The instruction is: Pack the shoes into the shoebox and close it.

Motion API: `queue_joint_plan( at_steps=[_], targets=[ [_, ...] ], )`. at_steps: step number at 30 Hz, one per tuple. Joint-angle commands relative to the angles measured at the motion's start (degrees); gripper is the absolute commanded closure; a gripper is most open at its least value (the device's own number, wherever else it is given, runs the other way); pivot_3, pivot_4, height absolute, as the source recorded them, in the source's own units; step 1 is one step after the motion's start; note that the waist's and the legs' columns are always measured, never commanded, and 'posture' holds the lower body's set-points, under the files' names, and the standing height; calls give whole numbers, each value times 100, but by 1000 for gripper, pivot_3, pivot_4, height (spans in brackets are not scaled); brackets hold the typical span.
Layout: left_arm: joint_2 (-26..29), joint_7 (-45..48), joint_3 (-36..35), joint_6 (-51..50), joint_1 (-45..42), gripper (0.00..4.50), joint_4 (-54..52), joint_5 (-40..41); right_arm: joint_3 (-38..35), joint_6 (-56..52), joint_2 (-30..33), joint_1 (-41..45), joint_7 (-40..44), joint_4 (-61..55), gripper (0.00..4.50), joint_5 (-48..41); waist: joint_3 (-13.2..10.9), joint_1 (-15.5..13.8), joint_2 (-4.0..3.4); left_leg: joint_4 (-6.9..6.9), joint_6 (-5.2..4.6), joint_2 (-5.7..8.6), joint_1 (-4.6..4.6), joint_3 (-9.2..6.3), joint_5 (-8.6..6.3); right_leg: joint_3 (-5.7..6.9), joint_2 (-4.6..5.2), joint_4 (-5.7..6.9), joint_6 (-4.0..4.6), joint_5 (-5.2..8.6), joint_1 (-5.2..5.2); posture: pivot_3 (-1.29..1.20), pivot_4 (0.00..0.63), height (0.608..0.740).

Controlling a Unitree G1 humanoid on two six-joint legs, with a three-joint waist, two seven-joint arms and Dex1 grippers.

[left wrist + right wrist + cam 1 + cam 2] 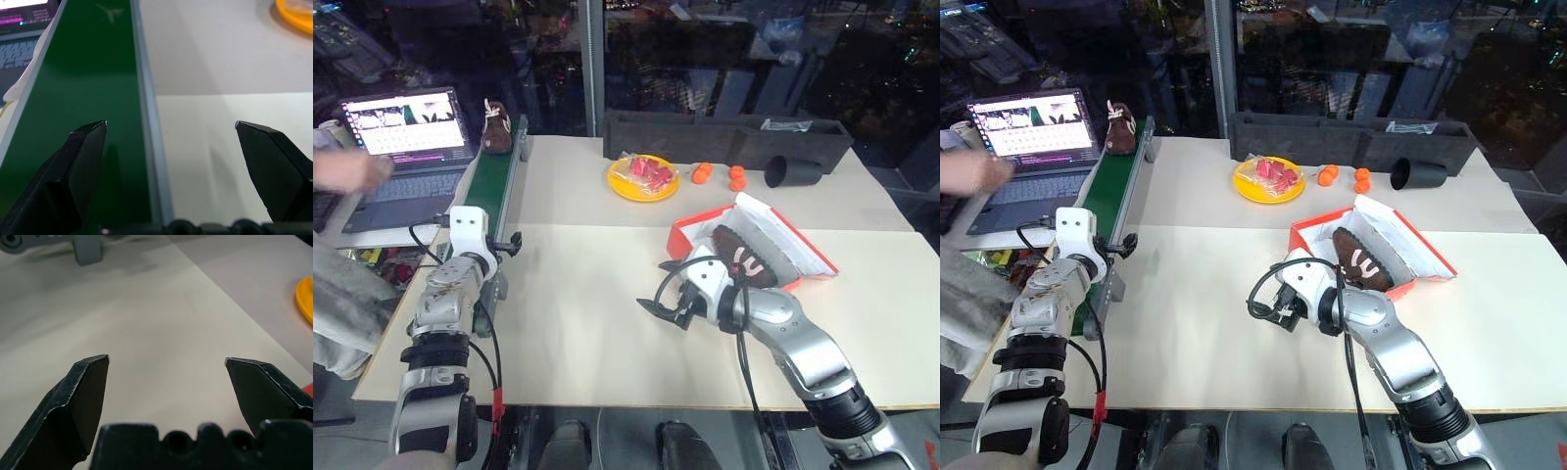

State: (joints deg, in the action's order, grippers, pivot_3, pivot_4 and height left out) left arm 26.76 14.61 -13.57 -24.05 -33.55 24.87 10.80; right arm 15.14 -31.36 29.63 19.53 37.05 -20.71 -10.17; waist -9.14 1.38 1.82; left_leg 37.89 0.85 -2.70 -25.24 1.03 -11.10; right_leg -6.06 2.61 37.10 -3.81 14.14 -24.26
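The red-orange shoebox (683,231) lies open right of the table's middle, its white-lined lid (790,243) folded back to the right. One dark-brown shoe (741,257) with white stripes lies inside it. The other shoe (495,125) stands at the far end of the green conveyor belt (492,182). My right gripper (664,309) hovers open and empty over the table just left of the box, pointing left. My left gripper (512,242) is open and empty at the belt's near right edge; its wrist view shows the belt (83,73) under one finger (80,161).
A long dark grey tray (724,137) runs along the back, with a black cup (791,172) on its side. A yellow plate (644,178) and small orange balls (703,173) sit behind the box. A laptop (406,127) and a person's hand (352,171) are at far left.
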Motion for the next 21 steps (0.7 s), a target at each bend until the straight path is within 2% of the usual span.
queue_joint_plan(
  at_steps=[1,21],
  targets=[
    [123,-80,-47,-36,-157,0,58,-72,-71,90,-110,-10,-86,-184,22,36,0,-3,0,0,0,0,0,0,0,0,0,1,0,0,0,0,150,714],
    [214,-562,-231,310,-578,0,379,-200,-51,-180,-251,-50,-180,-261,22,112,0,-42,1,0,1,0,1,-1,0,1,0,2,0,0,0,0,150,714]
  ],
)
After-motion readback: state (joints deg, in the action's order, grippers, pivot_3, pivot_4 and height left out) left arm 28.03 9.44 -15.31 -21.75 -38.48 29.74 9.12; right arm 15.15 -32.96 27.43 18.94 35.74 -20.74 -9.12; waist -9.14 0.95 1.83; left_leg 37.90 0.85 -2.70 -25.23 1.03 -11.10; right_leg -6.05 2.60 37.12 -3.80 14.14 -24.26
